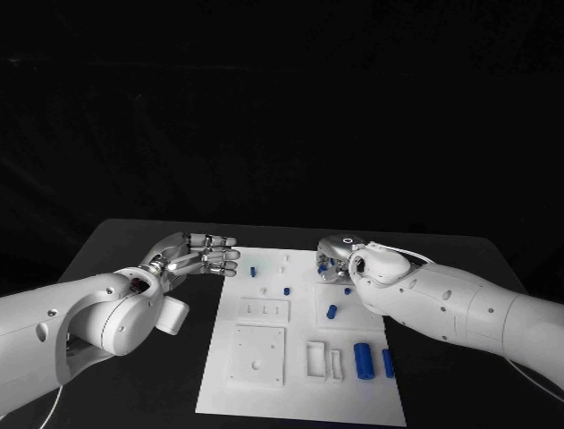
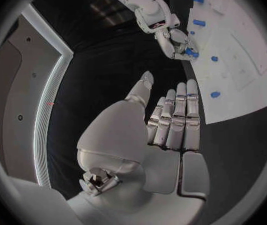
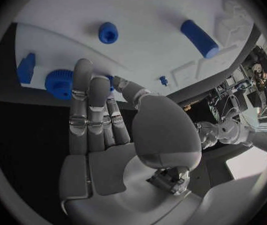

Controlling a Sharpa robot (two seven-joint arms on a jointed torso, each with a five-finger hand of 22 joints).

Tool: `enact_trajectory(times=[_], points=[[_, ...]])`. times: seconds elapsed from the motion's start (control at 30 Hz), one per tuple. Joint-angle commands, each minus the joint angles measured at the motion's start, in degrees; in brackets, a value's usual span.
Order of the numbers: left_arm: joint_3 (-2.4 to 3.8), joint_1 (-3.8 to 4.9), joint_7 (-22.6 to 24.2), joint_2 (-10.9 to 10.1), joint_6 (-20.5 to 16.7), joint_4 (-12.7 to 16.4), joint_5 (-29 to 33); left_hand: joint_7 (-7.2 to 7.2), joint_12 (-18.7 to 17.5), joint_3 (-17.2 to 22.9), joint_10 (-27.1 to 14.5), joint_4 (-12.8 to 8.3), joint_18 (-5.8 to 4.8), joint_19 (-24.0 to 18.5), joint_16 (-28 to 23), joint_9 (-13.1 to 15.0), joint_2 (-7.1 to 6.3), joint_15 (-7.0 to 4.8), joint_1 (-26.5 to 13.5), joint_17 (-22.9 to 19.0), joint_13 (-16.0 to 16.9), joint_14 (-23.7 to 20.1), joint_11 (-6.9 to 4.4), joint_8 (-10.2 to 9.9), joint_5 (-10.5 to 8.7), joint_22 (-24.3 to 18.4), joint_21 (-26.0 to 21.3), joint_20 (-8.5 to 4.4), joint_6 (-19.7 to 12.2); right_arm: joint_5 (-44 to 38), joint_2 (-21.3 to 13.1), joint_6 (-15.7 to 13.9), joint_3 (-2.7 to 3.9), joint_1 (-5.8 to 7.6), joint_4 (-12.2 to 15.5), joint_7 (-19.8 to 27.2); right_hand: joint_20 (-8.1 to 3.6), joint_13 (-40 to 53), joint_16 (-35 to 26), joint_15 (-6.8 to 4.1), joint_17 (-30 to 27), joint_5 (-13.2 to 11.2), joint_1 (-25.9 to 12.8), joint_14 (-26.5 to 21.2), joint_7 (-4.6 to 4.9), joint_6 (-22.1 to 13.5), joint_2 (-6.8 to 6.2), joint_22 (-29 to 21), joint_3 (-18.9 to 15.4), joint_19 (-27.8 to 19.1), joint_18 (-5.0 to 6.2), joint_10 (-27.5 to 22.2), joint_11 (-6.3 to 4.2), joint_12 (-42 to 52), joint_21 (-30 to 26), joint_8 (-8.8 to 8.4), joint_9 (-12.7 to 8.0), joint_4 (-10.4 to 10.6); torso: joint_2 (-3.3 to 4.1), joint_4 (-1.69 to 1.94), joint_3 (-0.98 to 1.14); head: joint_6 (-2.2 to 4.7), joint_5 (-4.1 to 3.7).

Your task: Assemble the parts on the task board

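I see the black table (image 1: 127,246) under everything, its dark top running out past the white plate on both sides to its far edge. Behind it hangs a black backdrop (image 1: 282,107) (faint creases, no other detail I can make out). Nothing else off-task is sharp enough for me to name.
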Motion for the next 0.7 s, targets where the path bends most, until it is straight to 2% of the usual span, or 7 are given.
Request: enact_trajectory(times=[0.03,0.23,0.37,0.57,0.7], points=[[0.06,0.17,0.3,0.2,0.3,0.1,0.3,0.11,0.3,-0.1,0.2,0.4,-0.87,0.1,0.0,0.1,-0.14,0.09,-0.6,0.1,0.1,0.1,0.33,0.2,-0.12,-0.1,0.1,-0.12,0.0,-0.9,0.1,1.0,0.02,-0.03,-0.1,0.2,-0.14,-0.1,0.2,-0.29,0.0,-0.5,-0.7,-0.3,-0.05,0.7,0.25,0.2,0.5,0.2,0.27,0.8,-0.06,-0.2,0.0,0.06,0.0,0.1,0.2,-0.03,-0.02,0.09,-0.03],[0.06,0.17,0.2,0.2,0.4,0.0,0.4,0.13,0.3,-0.1,0.1,0.5,-0.86,0.2,0.0,0.1,-0.13,0.09,-0.6,0.1,0.1,0.1,0.33,0.2,-0.11,-0.2,0.1,-0.12,-0.2,-0.9,0.1,-0.3,0.02,-0.03,0.1,0.3,-0.56,0.0,0.3,-0.81,0.1,-1.9,-0.5,-0.3,-0.43,2.8,1.12,0.7,2.1,0.2,-0.06,3.4,-0.8,-0.2,0.0,0.16,0.1,0.2,0.36,0.01,-0.01,0.24,-0.06],[0.06,0.17,0.1,0.2,0.4,0.0,0.5,0.15,0.3,-0.1,0.1,0.6,-0.86,0.2,0.0,0.0,-0.16,0.11,-0.7,0.1,0.1,0.1,0.36,0.2,-0.11,-0.3,0.1,-0.11,-0.4,-0.9,0.1,-2.0,0.02,-0.04,0.3,0.2,-0.99,0.0,0.3,-1.21,0.2,-3.4,0.9,-0.3,-0.68,4.4,1.79,1.2,3.7,0.0,-0.27,5.6,-1.33,-0.2,0.2,0.2,0.2,-0.8,0.41,0.03,-0.04,0.31,-0.04],[0.05,0.17,0.0,0.1,0.4,0.0,0.5,0.15,0.3,-0.1,0.1,0.6,-0.86,0.2,0.0,0.0,-0.16,0.11,-0.7,0.1,0.1,0.1,0.36,0.2,-0.11,-0.3,0.1,-0.11,-0.4,-1.0,0.1,-5.5,0.02,-0.04,0.8,-0.3,-1.43,0.0,0.2,-1.56,0.3,-3.4,0.7,-0.3,-1.07,5.9,1.93,2.4,4.3,-0.5,-0.68,7.4,-1.85,-0.2,0.7,0.1,0.1,-1.6,0.51,0.01,-0.08,0.58,0.09],[0.05,0.17,0.0,0.1,0.4,-0.1,0.5,0.18,0.3,-0.1,0.0,0.8,-0.86,0.2,0.0,0.0,-0.22,0.12,-0.6,0.1,0.1,0.1,0.38,0.2,-0.12,-0.5,0.0,-0.1,-0.6,-1.2,0.0,-7.8,0.03,-0.04,1.6,-0.9,-1.55,0.0,0.1,-1.62,0.4,-3.3,0.6,-0.2,-1.12,6.1,2.01,3.2,4.2,-0.6,-0.79,7.5,-1.91,-0.2,0.8,0.08,0.1,-1.9,0.54,0.01,-0.12,1.0,0.25]])
